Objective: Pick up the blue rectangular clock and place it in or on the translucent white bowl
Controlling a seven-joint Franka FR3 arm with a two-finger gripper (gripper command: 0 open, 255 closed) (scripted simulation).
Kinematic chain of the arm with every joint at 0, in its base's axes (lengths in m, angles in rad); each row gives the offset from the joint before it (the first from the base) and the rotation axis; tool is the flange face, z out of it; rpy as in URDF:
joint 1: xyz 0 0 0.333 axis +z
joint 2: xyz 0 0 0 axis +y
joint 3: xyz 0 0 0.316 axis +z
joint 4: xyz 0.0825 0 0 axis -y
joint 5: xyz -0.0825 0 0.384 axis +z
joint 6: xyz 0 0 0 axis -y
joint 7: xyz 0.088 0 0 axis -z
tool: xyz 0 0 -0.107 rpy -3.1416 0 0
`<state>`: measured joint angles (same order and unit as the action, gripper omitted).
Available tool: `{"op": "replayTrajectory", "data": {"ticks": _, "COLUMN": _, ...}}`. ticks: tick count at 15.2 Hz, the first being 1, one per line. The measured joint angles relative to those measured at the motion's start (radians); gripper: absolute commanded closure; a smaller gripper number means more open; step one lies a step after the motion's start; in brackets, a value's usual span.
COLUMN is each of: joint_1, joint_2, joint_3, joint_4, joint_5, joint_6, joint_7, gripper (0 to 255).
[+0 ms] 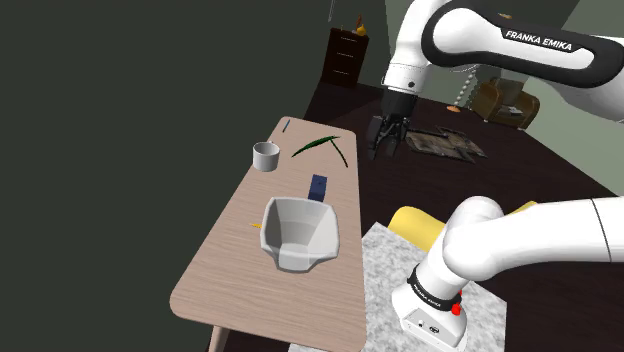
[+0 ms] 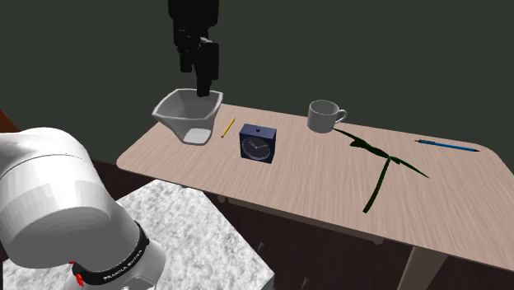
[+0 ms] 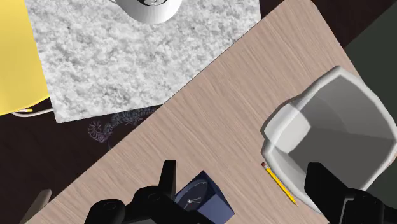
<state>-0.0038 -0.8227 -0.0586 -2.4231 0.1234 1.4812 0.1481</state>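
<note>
We have done nothing yet: our gripper (image 1: 386,148) hangs wide open and empty, the blue clock (image 1: 318,186) stands just beside the white bowl (image 1: 300,220).

Note the light wood-grain table (image 2: 329,177) with rounded corners. Reading from the second exterior view's left to its right, you find on it a white angular bowl (image 2: 175,115), a yellow pencil (image 2: 227,128) lying just beside the bowl, an upright dark blue clock (image 2: 257,143), a white mug (image 2: 324,115), a thin green leaf sprig (image 2: 383,169) lying flat, and a blue pen (image 2: 447,145). The clock stands between bowl and mug, touching neither.
</note>
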Motion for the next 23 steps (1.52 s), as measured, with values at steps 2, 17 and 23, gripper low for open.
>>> {"op": "replayTrajectory", "data": {"ticks": 2, "joint_1": -0.004, "joint_2": 0.007, "joint_3": 0.009, "joint_4": -0.009, "joint_5": 0.004, "joint_6": 0.02, "joint_7": 0.016, "gripper": 0}}
{"op": "replayTrajectory", "data": {"ticks": 17, "joint_1": -0.15, "joint_2": 0.359, "joint_3": 0.25, "joint_4": -0.142, "joint_5": 0.016, "joint_6": 0.622, "joint_7": 0.534, "gripper": 0}}
{"op": "replayTrajectory", "data": {"ticks": 23, "joint_1": -0.201, "joint_2": 0.497, "joint_3": 0.293, "joint_4": -0.148, "joint_5": -0.029, "joint_6": 0.783, "joint_7": 0.669, "gripper": 0}}
